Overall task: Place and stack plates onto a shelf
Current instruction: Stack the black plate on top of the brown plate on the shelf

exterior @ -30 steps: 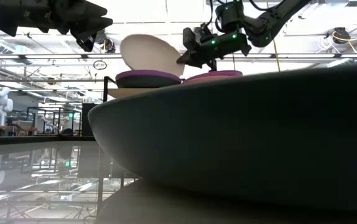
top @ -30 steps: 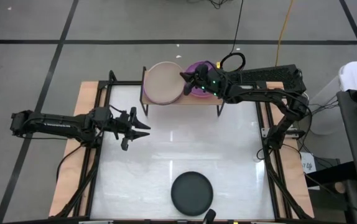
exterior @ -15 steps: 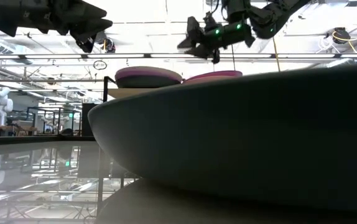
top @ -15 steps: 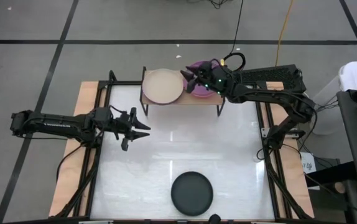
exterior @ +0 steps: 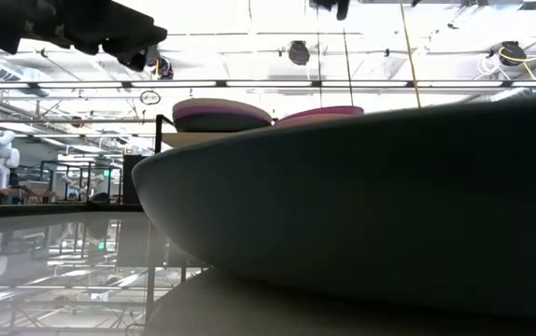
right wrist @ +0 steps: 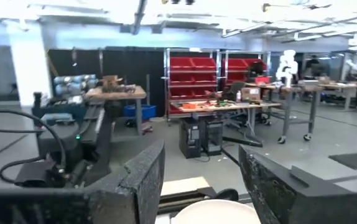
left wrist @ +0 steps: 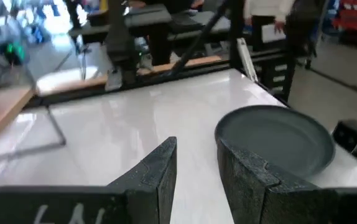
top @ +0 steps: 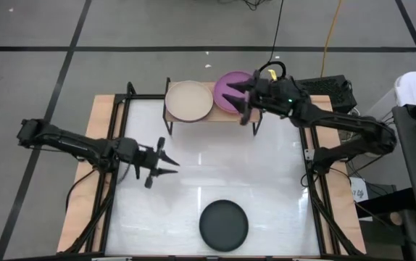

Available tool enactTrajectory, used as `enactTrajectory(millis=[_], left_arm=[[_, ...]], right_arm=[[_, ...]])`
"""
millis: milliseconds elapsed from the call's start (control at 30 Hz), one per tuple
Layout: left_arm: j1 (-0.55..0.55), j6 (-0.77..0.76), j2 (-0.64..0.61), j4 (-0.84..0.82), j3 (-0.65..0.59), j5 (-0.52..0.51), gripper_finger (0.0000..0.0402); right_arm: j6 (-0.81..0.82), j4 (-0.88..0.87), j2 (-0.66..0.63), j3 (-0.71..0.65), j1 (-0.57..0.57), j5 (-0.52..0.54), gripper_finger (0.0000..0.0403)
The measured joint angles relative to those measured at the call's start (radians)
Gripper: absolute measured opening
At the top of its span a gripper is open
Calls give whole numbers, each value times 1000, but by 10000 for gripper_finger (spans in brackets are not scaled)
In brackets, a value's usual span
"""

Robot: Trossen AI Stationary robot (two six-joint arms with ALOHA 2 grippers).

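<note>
The shelf point(top: 213, 117) stands at the table's far edge. On its left half lies a stack with a beige plate point(top: 188, 100) on top; the low view shows a purple plate and a dark one under it. A magenta plate point(top: 231, 81) tops the right stack point(exterior: 322, 113). My right gripper point(top: 232, 101) hovers open above the right stack, fingers pointing toward the table's left. A dark plate point(top: 223, 225) rests on the table near the front edge. My left gripper point(top: 170, 164) stands open over the table's left middle, and its wrist view shows the dark plate point(left wrist: 272, 140) ahead.
The white table top point(top: 215, 177) lies open between the shelf and the dark plate. Black frame rails point(top: 114, 181) and wooden side strips point(top: 85, 188) run along the left and right edges. The low view is mostly filled by the dark plate's rim point(exterior: 361, 205).
My right gripper has opened and let go of the beige plate, then risen and drawn back toward the table's right. The plate, tilted a second ago, now lies flat on the left stack. My left gripper has shifted a little toward the near edge.
</note>
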Motion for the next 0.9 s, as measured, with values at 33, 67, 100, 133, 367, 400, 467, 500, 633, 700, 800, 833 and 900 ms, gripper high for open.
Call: enactTrajectory(millis=[33,67,100,133,367,400,467,500,633,700,800,833,900], left_arm=[[-20,30,31,36,0,-8,122],[-38,61,64,71,0,-9,122],[-57,96,95,109,0,-10,122],[-75,131,130,145,1,-11,122],[-196,313,386,139,157,-16,122],[-211,330,426,108,189,-17,122],[-239,372,508,43,261,-17,122],[-252,398,544,6,299,-17,122],[-300,515,692,-158,431,-23,122],[-327,571,757,-222,486,-49,122],[-366,675,842,-270,552,-106,122],[-378,710,866,-280,568,-132,122],[-399,773,912,-287,594,-190,122]], right_arm=[[-13,-28,-22,0,11,0,184],[-20,-54,-45,-4,23,1,184],[-25,-72,-66,-12,33,1,183],[-30,-78,-86,-20,44,1,184],[-65,-101,-230,-110,91,28,183],[-66,-100,-248,-122,95,44,183],[-66,-94,-284,-150,98,80,183],[-66,-94,-300,-165,98,92,183],[-62,-90,-352,-217,98,114,183],[-62,-87,-371,-238,98,114,183],[-62,-87,-388,-263,97,114,183],[-62,-87,-392,-269,98,114,183],[-62,-87,-395,-279,97,115,183]])
